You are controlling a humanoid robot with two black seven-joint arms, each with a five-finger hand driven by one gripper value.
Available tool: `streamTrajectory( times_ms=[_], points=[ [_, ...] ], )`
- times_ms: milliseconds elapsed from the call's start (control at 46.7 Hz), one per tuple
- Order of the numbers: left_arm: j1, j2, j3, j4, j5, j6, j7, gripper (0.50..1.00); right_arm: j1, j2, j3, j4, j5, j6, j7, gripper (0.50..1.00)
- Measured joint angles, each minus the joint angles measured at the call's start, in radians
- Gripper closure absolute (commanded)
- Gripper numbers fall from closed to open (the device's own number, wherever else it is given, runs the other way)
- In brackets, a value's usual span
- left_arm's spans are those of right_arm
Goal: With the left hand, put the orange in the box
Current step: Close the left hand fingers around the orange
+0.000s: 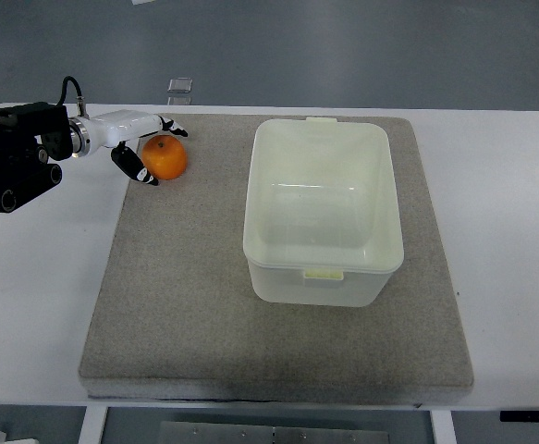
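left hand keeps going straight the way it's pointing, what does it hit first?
The orange. The left hand points right, fingers spread around it. Beyond lies the box, though height clearance is unclear.

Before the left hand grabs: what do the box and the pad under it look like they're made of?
The box looks like thin, translucent whitish plastic with a smooth, slightly glossy finish: its walls let light through and its rim catches soft highlights. The pad looks like grey felt or a similar dense fabric, matte and finely speckled, with soft edges; the exact fibre can't be told. It lies on a smooth white table.
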Motion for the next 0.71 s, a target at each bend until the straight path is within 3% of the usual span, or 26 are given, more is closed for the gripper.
streamTrajectory(
  times_ms=[278, 428, 514, 642, 706],
  points=[
    [0.003, -0.015, -0.003, -0.004, -0.003, 0.000, 0.000, 0.619, 0.000, 0.000, 0.000, 0.000, 0.000, 0.000, 0.000, 0.556],
    [0.004, -0.018, -0.003, -0.005, -0.003, 0.000, 0.000, 0.647, 0.000, 0.000, 0.000, 0.000, 0.000, 0.000, 0.000, 0.556],
    [0.004, -0.019, -0.003, -0.006, -0.003, 0.000, 0.000, 0.735, 0.000, 0.000, 0.000, 0.000, 0.000, 0.000, 0.000, 0.556],
    [0.003, -0.019, -0.003, -0.006, -0.003, 0.000, 0.000, 0.983, 0.000, 0.000, 0.000, 0.000, 0.000, 0.000, 0.000, 0.556],
    [0.003, -0.019, -0.003, -0.005, -0.003, 0.000, 0.000, 1.000, 0.000, 0.000, 0.000, 0.000, 0.000, 0.000, 0.000, 0.556]
  ],
)
